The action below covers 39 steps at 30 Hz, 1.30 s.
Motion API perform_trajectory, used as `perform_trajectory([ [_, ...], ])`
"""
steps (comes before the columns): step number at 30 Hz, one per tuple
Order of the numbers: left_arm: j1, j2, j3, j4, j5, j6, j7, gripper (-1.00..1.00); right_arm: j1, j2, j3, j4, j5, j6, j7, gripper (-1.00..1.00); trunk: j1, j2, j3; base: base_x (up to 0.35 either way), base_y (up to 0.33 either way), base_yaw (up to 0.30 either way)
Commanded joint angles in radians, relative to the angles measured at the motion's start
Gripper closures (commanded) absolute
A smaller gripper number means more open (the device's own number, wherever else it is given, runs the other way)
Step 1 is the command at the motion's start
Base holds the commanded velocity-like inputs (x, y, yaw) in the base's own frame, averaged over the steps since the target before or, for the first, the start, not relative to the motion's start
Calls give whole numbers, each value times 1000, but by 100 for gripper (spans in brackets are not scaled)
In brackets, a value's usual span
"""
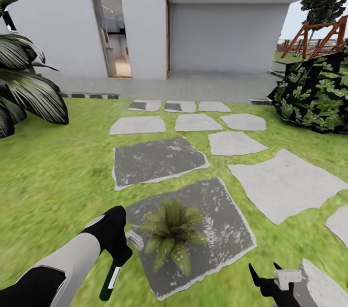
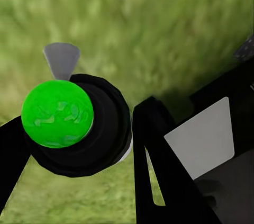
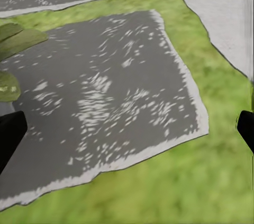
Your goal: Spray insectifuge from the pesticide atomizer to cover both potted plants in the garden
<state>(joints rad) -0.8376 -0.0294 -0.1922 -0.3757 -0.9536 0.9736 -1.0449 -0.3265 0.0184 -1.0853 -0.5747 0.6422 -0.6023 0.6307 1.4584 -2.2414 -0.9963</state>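
Left gripper (image 1: 118, 249) clamps the pesticide atomizer (image 1: 110, 280) mid-body, lower left, beside 1 potted plant (image 1: 171, 234). Right gripper (image 1: 265, 274) spread, empty. Bottle likely light, rigid, slick; body grip suits.

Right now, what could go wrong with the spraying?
The left gripper holds the pesticide atomizer beside the potted plant, hanging low toward the grass, so the spray might miss the leaves. Its arm is close to the leaves and could bump them. The dark stepping stone underneath may get sprayed instead.
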Motion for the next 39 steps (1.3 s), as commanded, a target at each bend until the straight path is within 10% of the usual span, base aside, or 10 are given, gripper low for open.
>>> perform_trajectory([
  [1, 0, 0, -3, -2, -9, 4, -10, 100, -2, 1, -8, -2, 7, -4, 7, -100, 0, 0, -1, 90, 92, -295],
  [19, 44, 60, -4, 7, -8, 1, -10, 100, -2, -1, -8, 24, 7, -4, 7, -100, 0, 0, -1, 3, 9, -256],
  [39, 43, 47, 7, -25, 6, -43, 10, 100, -2, -9, -8, 70, 7, -4, 7, -100, 0, 0, -1, -48, 196, -35],
])
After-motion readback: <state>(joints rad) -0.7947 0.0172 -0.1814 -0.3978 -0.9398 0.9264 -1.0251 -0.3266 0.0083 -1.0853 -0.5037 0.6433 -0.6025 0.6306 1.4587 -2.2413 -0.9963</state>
